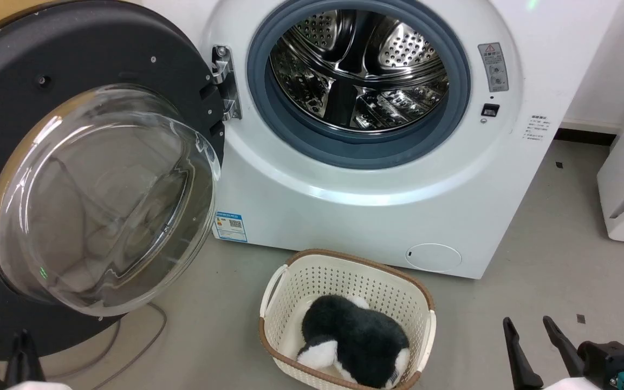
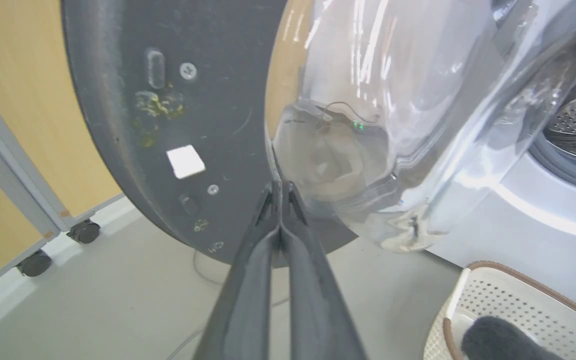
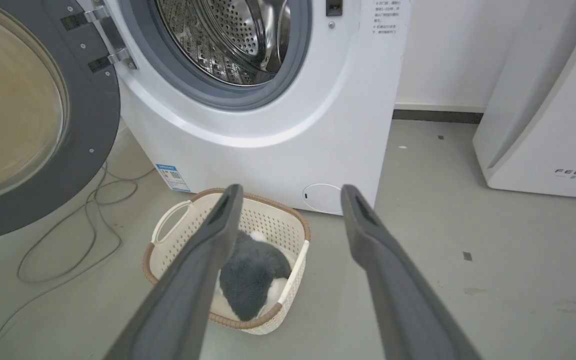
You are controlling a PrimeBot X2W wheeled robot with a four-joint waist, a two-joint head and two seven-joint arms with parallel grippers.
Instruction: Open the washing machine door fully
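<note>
The washing machine door (image 1: 14, 70) stands swung open at the left, its matte black inner face and clear glass bowl (image 1: 101, 200) turned toward me. The white washing machine (image 1: 355, 216) shows its steel drum (image 1: 358, 65) inside the grey gasket. My left gripper (image 2: 280, 187) is shut with nothing in it; its tips are at the door's inner face (image 2: 208, 100), by the lower edge of the bowl, and I cannot tell whether they touch. In the head view it (image 1: 21, 338) sits low under the door. My right gripper (image 3: 292, 192) hangs open above the floor, to the right of the basket (image 1: 528, 323).
A cream laundry basket (image 1: 290, 287) holding a black-and-white plush toy (image 1: 352, 336) stands on the floor before the machine. A cable (image 3: 68, 250) lies under the door. A white appliance (image 3: 543, 100) stands at the right. A yellow panel on casters (image 2: 83, 231) is behind the door.
</note>
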